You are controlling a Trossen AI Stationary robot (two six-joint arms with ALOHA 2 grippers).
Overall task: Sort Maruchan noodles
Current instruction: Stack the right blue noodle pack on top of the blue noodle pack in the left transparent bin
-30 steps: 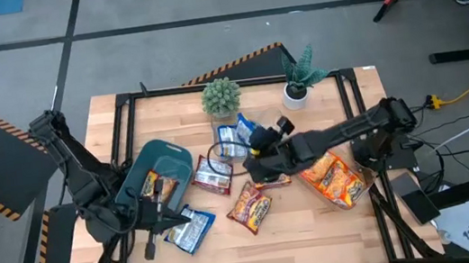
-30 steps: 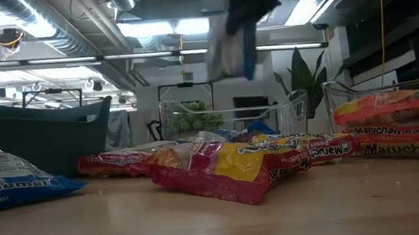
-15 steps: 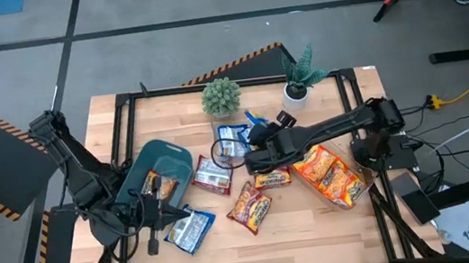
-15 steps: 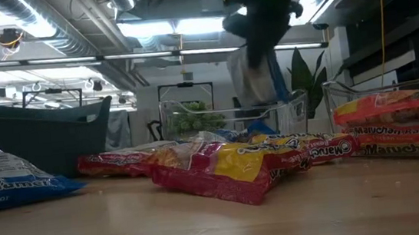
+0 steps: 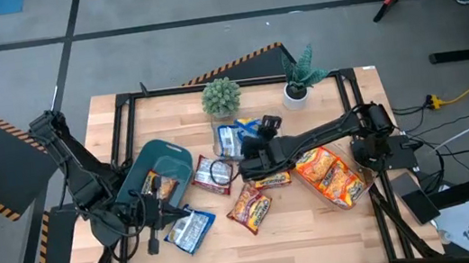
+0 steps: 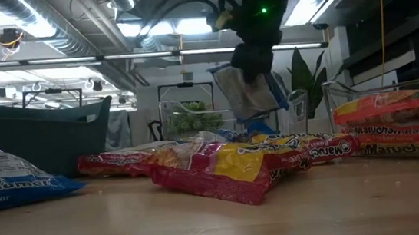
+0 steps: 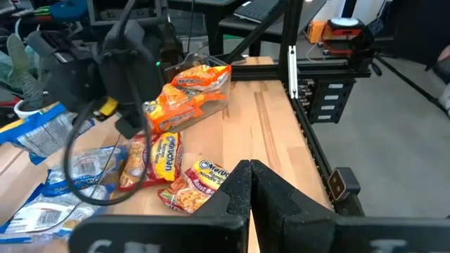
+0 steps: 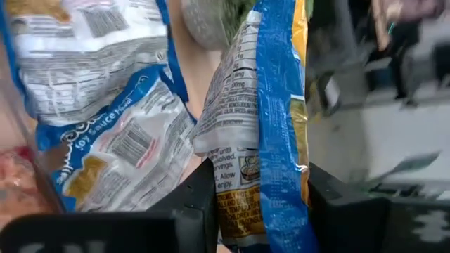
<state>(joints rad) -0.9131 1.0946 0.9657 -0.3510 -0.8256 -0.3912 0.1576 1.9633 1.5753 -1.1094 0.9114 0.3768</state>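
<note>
A blue-and-white noodle packet (image 8: 242,119) hangs in my right gripper (image 8: 260,204), which is shut on it near the table's middle (image 5: 248,145), above a clear tub (image 5: 220,133) of blue-and-white packets (image 8: 91,91). Red-brown packets (image 5: 250,208) lie flat on the wood in the middle. Orange packets (image 5: 331,178) fill a clear tub at the right. Another blue packet (image 5: 189,231) lies near the front left. My left gripper (image 7: 249,190) is shut on nothing and hovers beside the dark teal bin (image 5: 161,157). My right gripper pinches the blue-and-white packet between its two fingers at its upper end (image 8: 239,186). The fingers slant down from the table's right side. The packet (image 6: 247,91) hangs tilted below the fingers, clear of the table and of the packets under it.
Two potted plants (image 5: 221,95) (image 5: 298,79) stand at the table's far edge. A black metal frame (image 5: 354,107) runs round the tabletop. Bare wood (image 5: 310,226) shows along the near edge.
My right gripper has sunk and gone toward the table's left, rolling about its own axis. The blue-and-white packet has come down with it toward the tub of blue packets and now hangs tilted.
</note>
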